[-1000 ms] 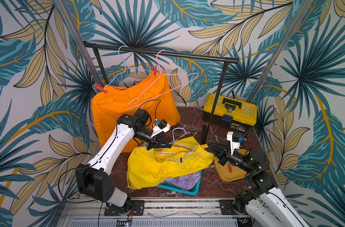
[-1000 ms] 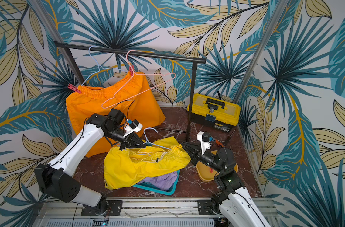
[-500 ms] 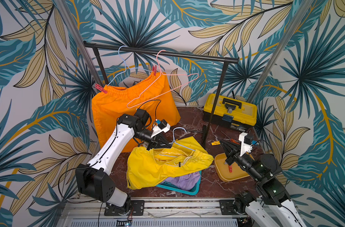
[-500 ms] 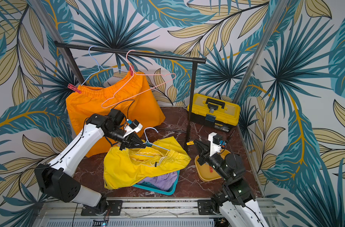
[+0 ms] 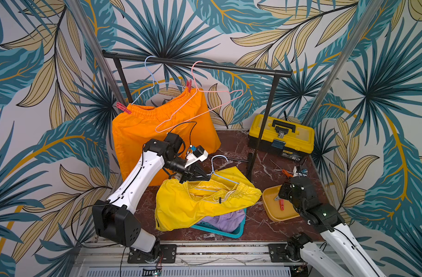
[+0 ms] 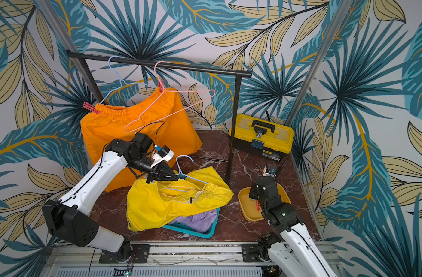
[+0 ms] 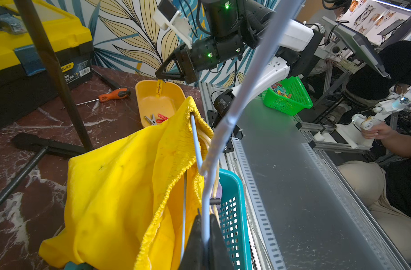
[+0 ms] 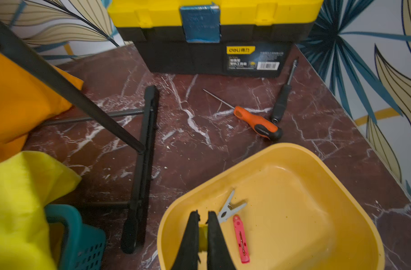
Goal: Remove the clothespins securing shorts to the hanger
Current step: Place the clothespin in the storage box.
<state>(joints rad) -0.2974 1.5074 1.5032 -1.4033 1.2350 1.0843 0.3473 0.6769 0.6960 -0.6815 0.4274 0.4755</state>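
I have my left gripper (image 7: 205, 216) pinched shut on the blue hanger (image 7: 225, 126) to steady the yellow shorts (image 7: 118, 187), while my right gripper (image 8: 202, 214), clamped on a yellow clothespin (image 8: 202, 233), hangs over the tray (image 8: 305, 198) to drop it

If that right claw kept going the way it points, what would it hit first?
Most likely the floor of the yellow tray: the right gripper, shut on a yellow clothespin, points down into it. Exact depth is unclear.
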